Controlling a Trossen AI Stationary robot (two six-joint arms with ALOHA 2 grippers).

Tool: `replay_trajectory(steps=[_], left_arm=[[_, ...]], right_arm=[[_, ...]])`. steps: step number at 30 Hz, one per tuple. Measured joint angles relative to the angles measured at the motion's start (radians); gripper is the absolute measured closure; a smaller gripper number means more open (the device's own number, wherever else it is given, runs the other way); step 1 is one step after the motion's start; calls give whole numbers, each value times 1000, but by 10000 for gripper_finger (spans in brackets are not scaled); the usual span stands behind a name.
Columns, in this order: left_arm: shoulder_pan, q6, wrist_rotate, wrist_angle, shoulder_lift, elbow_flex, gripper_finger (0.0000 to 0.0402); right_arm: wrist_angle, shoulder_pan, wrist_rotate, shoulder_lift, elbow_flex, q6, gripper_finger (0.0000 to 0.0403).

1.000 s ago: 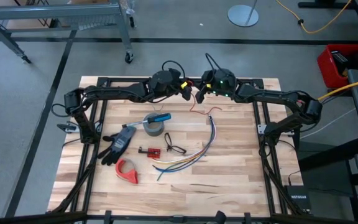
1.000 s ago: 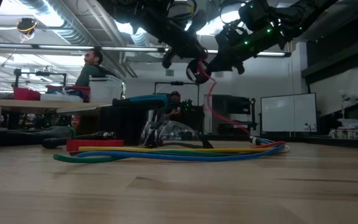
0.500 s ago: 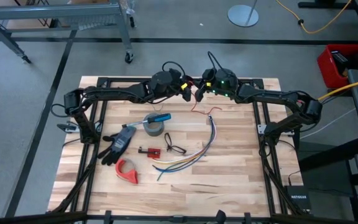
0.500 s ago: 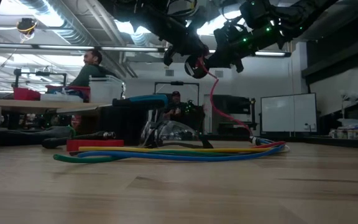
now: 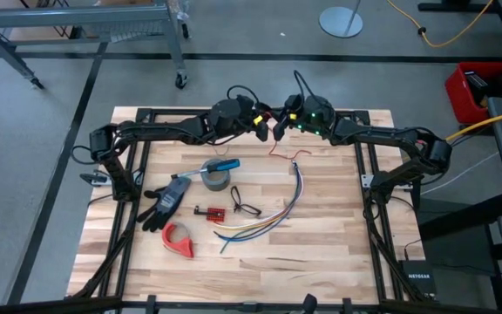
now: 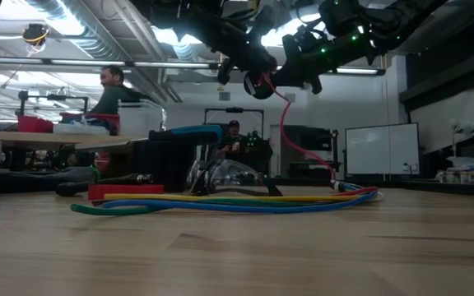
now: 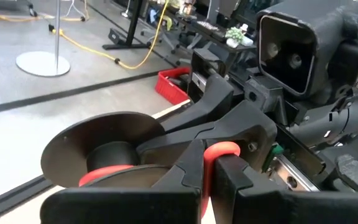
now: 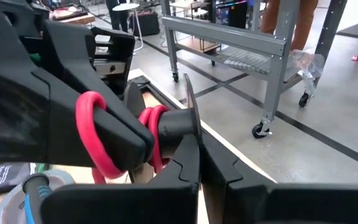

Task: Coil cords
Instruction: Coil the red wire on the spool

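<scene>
1. Both hands hang high over the far edge of the worktop, nearly touching. The right hand has risen a little over the last second, taking up slack.
2. The right hand clamps a small dark spool; the left hand pinches the red cord, loops of it already round the spool's core.
3. That means winding is under way, yet one long strand trails down to the worktop.
4. Count: one red cord, one spool, one multicoloured wire bundle, two arms.
</scene>
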Motion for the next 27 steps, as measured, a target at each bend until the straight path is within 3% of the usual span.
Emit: replay_trajectory(steps=[27], left_arm=[[-16,120,6,-26,10,0,377]], right_arm=[[2,-1,1,0,1,29,402]])
